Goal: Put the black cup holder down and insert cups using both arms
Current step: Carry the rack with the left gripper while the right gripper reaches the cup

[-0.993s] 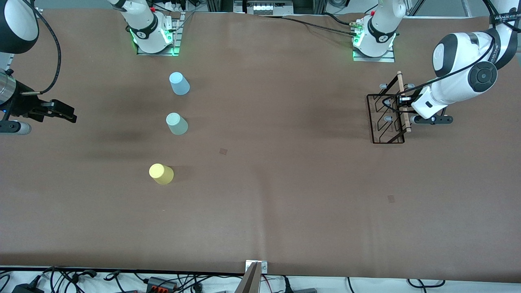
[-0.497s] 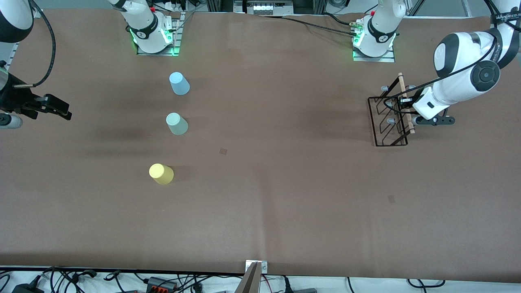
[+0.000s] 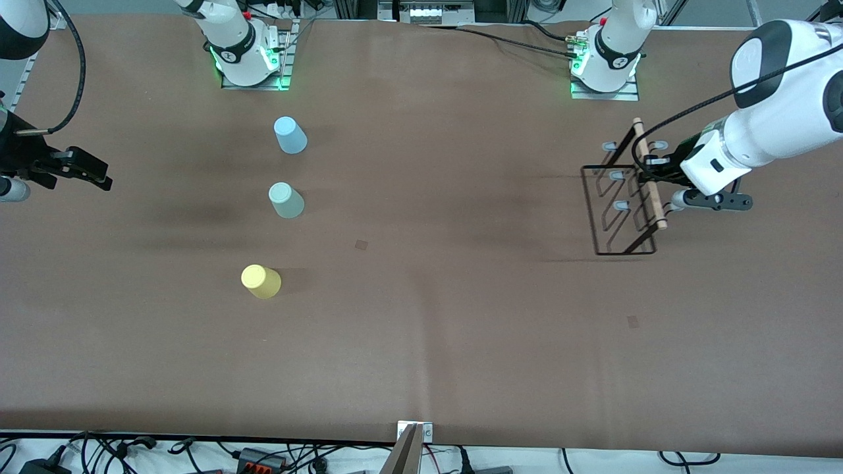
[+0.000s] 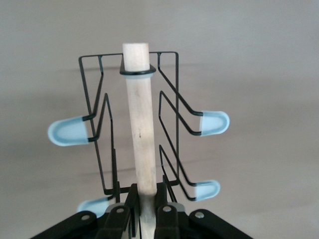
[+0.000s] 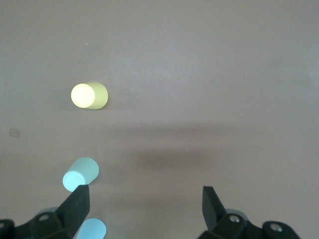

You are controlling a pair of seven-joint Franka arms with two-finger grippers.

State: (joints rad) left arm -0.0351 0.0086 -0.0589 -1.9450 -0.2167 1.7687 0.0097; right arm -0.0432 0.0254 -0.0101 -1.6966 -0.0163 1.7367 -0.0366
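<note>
Nearest the camera stands the yellow cup (image 3: 261,281), then the mint cup (image 3: 286,200) and blue cup (image 3: 290,135), the spread-fingered right gripper (image 3: 92,174) idle at their nine o'clock, while the left gripper (image 3: 658,168) clamps the rack (image 3: 619,209) by its near-to-far wooden handle (image 3: 649,174), three o'clock.

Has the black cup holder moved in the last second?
Yes. The black cup holder, clamped by the left gripper, now hangs lifted, its base lower in the front view, farther from the left arm's base.
</note>
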